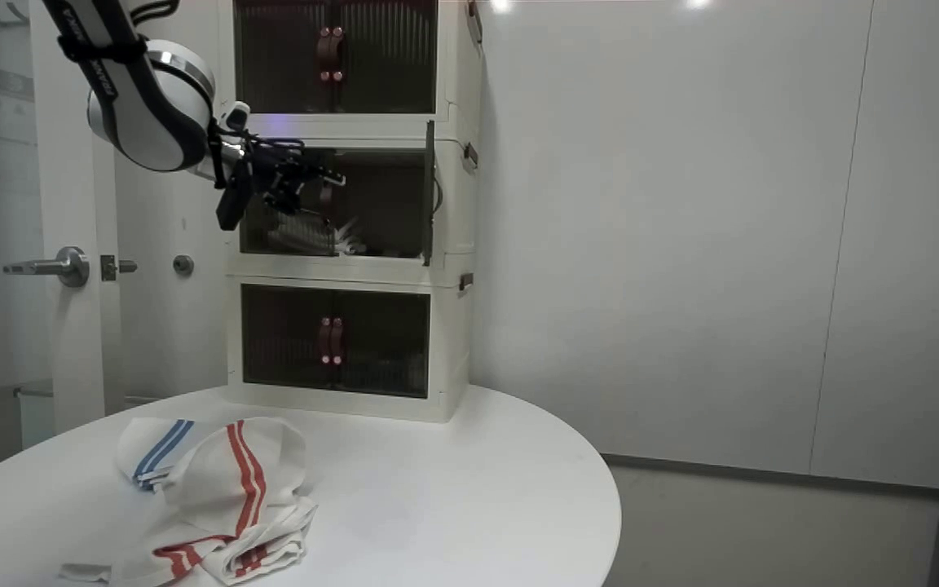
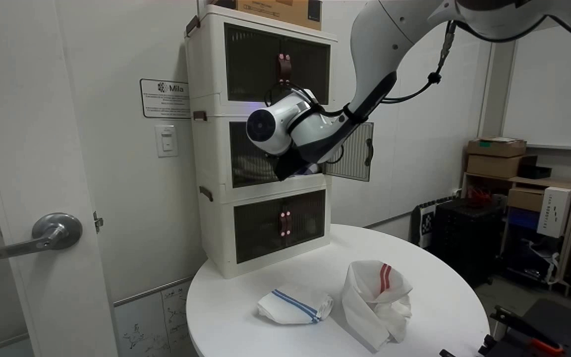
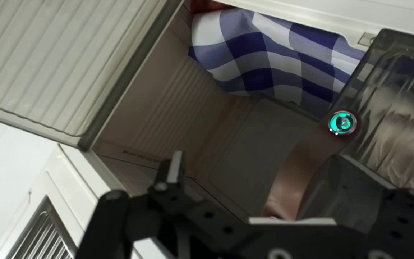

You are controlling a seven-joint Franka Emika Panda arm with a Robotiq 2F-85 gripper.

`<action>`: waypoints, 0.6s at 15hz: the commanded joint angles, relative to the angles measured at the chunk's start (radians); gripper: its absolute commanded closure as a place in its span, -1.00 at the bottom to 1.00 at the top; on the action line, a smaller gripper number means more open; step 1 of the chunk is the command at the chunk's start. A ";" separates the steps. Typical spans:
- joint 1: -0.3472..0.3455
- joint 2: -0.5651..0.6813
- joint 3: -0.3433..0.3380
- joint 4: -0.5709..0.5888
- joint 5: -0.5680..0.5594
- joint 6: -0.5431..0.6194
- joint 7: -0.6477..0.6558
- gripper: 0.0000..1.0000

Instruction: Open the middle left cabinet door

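The middle left cabinet door is a dark tinted ribbed panel in the stack's middle tier, partly hidden by the arm in both exterior views [image 1: 300,236] [image 2: 250,158]. It appears to sit in its frame; I cannot tell if it is slightly ajar. In the wrist view the door [image 3: 401,133] is at the right, with its reddish-brown strap handle [image 3: 293,176] just ahead of the jaws. My gripper [image 1: 332,199] is open near the handle. In the wrist view the gripper [image 3: 261,190] shows one finger left of the handle; the opposite fingertip is not clearly visible.
The same tier's right-hand door [image 1: 429,196] stands wide open [image 2: 352,151], also at upper left in the wrist view [image 3: 49,54]. A checkered cloth [image 3: 275,57] lies inside. Towels [image 1: 233,489] lie on the round white table [image 1: 437,505]. A room door [image 2: 23,198] stands beside the stack.
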 commanded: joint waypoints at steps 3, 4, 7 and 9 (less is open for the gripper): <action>0.005 0.036 -0.017 0.055 -0.010 0.020 0.027 -0.46; 0.005 0.036 -0.018 0.054 -0.011 0.020 0.028 -0.39; 0.005 0.037 -0.020 0.055 -0.015 0.026 0.037 0.07; 0.005 0.033 -0.020 0.051 -0.015 0.032 0.040 0.38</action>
